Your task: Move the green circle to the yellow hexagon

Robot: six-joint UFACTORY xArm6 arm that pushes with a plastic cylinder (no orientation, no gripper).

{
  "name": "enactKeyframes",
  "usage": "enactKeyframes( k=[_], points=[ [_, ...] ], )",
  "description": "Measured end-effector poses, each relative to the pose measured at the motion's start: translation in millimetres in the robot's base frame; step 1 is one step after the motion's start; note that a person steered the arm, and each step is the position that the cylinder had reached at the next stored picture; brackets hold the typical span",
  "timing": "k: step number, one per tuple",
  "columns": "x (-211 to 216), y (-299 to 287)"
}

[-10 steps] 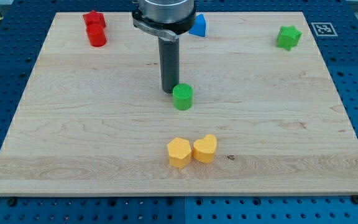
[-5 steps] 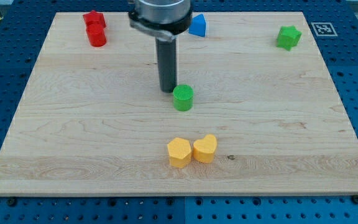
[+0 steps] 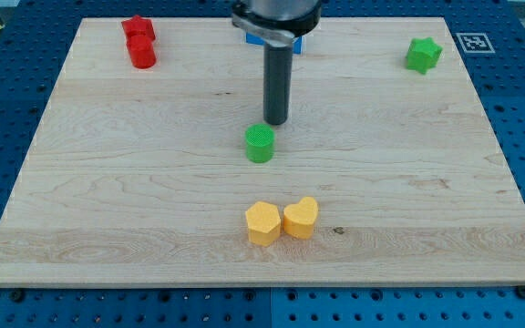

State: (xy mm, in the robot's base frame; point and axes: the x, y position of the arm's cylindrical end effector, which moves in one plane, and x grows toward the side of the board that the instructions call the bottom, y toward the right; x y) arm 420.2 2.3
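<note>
Mid-board (image 3: 108,182): my tip (image 3: 276,123) just beside the green circle (image 3: 260,143), on its far right. Nearer, well apart: yellow hexagon (image 3: 262,223) left of, touching, yellow heart (image 3: 301,219). Far left: two red blocks (image 3: 140,43). Far right: green star (image 3: 423,55). Behind the rod: blue block (image 3: 298,42).

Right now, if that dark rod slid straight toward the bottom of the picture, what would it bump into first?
Probably the green circle, which sits just below and slightly left of my tip. It might only clip its right edge. Beyond it lie the yellow hexagon and the yellow heart.
</note>
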Motion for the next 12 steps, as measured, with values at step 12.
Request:
enactKeyframes(
  k=[12],
  points=[
    [85.7, -42.3]
  ],
)
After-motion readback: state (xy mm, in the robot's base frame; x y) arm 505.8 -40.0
